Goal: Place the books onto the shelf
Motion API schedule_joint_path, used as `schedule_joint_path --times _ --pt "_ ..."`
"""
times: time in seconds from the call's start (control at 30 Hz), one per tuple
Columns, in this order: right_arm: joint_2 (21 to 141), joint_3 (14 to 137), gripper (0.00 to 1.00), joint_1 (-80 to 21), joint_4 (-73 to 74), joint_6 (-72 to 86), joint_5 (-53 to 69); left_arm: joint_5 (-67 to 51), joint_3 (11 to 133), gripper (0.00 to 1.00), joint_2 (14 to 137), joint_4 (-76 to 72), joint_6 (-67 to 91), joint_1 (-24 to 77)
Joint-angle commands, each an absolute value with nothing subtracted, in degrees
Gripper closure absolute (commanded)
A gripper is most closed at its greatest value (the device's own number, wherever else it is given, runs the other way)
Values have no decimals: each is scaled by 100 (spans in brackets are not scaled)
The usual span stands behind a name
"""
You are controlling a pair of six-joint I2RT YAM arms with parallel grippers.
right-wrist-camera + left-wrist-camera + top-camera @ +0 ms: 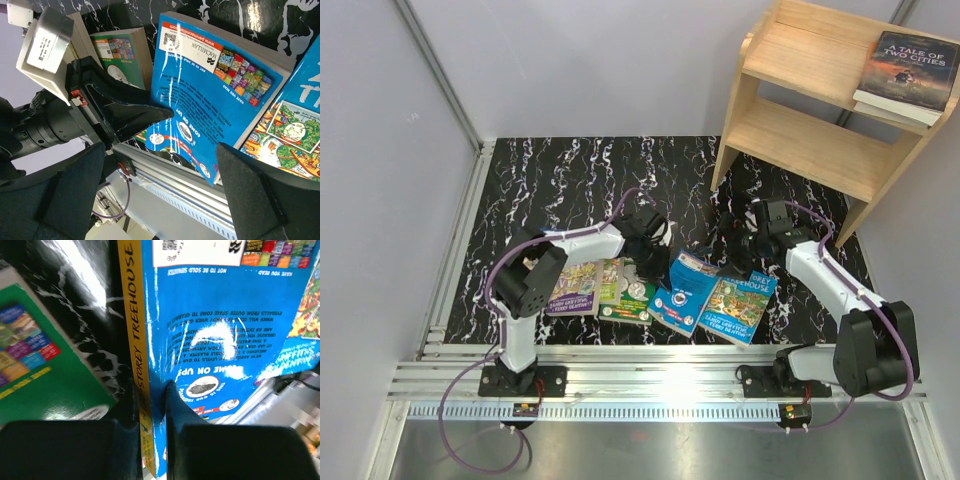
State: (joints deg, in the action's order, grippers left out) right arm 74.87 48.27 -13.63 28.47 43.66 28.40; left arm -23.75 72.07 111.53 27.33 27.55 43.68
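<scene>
The left claw [150,385] pinches the blue book [225,330] by its spine, right claw [160,147] spread above it.

left tool [151,390] pinched shut, right tool [159,150] spread wide.

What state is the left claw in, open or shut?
Shut: the left claw pinches the blue book at its yellow spine, fingers against both sides.

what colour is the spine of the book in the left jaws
Yellow spine on the blue book; best in the left wrist view.
</scene>
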Motion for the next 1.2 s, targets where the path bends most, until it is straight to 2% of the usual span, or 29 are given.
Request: schedule_joint_path --times 0.0,0.13,0.27,0.53,0.73,0.83,0.93,1.17 --pt "7155 4895 0 -1397 2988 4192 2759 -1396 6460 100 11322 3604 2232 4290" --pt "6839 5088 0 -1397 2927 4376 2979 -2352 6459 100 10041 3630 2460 3834" --pt "6663 5168 0 -1397 2787 4587 3067 -2838 6924 100 9336 3857 2601 3613" --pt "6390 4966 0 -1397 1628 5369 3779 -4224 8015 100 9088 3842 3250 3199" --pt "6144 4737 0 -1397 660 6047 3955 -5412 8165 100 8939 2455 4645 3067" --pt "6152 4965 0 -1397 825 5959 3964 -5834 7938 100 8798 1261 5742 3041" --pt "6161 5334 0 -1397 1326 5600 3903 -6055 7604 100 8631 -879 7017 2936" --pt "5846 5950 0 -1397 2337 5238 3630 -6082 7365 100 8525 -2477 8120 2628"
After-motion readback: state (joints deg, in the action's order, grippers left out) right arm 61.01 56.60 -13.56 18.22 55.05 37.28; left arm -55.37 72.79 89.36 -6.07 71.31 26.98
